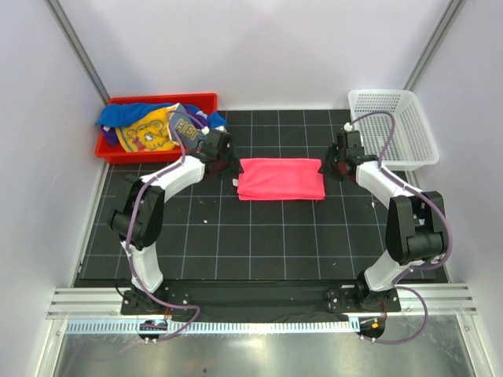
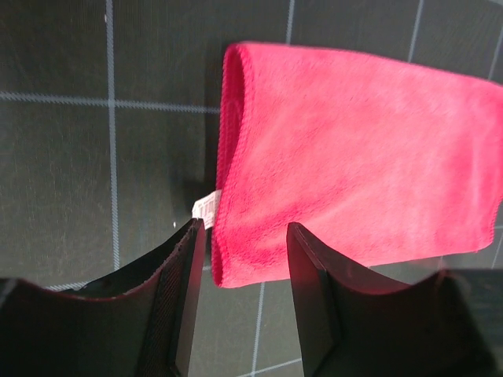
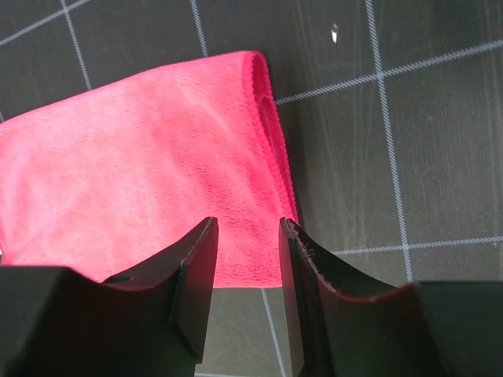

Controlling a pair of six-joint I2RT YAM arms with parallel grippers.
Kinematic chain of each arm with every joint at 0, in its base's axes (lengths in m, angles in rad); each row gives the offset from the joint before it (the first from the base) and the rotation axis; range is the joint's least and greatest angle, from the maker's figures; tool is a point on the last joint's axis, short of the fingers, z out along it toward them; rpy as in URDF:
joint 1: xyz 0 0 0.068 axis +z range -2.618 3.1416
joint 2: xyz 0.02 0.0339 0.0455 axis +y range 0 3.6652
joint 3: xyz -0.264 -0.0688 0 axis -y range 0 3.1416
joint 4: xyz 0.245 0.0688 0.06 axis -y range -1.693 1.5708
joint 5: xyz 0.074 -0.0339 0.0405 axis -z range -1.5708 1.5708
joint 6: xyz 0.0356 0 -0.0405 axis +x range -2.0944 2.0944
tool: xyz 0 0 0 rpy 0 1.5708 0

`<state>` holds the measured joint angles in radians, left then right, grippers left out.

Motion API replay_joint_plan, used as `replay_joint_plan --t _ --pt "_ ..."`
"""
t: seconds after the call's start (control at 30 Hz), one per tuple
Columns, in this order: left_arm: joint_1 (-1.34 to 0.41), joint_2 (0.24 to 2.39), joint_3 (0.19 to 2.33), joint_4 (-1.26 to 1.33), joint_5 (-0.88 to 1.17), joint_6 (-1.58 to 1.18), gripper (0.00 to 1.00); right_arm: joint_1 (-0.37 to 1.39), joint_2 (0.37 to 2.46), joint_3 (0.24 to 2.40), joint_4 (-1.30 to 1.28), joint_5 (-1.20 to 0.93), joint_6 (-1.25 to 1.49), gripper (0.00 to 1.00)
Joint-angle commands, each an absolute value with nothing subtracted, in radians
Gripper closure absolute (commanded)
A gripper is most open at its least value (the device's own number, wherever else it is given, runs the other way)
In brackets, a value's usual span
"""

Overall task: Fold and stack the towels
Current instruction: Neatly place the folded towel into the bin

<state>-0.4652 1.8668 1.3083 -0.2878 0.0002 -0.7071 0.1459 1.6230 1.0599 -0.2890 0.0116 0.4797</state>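
Pink towel (image 1: pixel 280 179) folded flat mid black grid mat (image 1: pixel 259 236), white walls (image 1: pixel 236 47). Red bin (image 1: pixel 157 100) w/ more towels (image 1: pixel 149 129) at 10, basket (image 1: pixel 381 94) at 2. Wrist cams only: left gripper (image 2: pixel 245 229), right gripper (image 3: pixel 247 224) jaws parted, empty, over towel ends.

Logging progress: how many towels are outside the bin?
1: the pink towel, folded on the mat. Other towels sit heaped in the red bin, some possibly hidden.

Reaching far and inward with left arm (image 1: pixel 161 188) and right arm (image 1: pixel 385 184), elbows cocked outward, wrists tipped down, holding left gripper (image 2: pixel 245 228) jaws apart, right gripper (image 3: pixel 248 224) jaws slightly narrower, clasping nothing
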Motion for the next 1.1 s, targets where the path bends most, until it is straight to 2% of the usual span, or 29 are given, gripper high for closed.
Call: replay_joint_plan --t 0.0,0.3,0.57,0.8,1.07 --pt "-0.463 1.839 1.356 -0.344 -0.020 -0.690 0.50 0.184 1.635 1.144 -0.331 0.048 0.443 0.56" --pt "-0.433 1.697 1.319 -0.406 -0.070 -0.748 0.47 0.397 1.761 1.367 -0.431 0.120 0.417 0.51" --pt "-0.402 1.423 1.316 -0.492 -0.092 -0.822 0.47 0.609 1.939 1.572 -0.512 0.221 0.446 0.46" --pt "-0.400 1.232 1.301 -0.577 -0.084 -0.796 0.45 0.722 2.114 1.813 -0.606 0.299 0.468 0.41" --pt "-0.402 1.105 1.256 -0.627 -0.089 -0.735 0.44 0.791 2.298 1.989 -0.718 0.377 0.517 0.38"
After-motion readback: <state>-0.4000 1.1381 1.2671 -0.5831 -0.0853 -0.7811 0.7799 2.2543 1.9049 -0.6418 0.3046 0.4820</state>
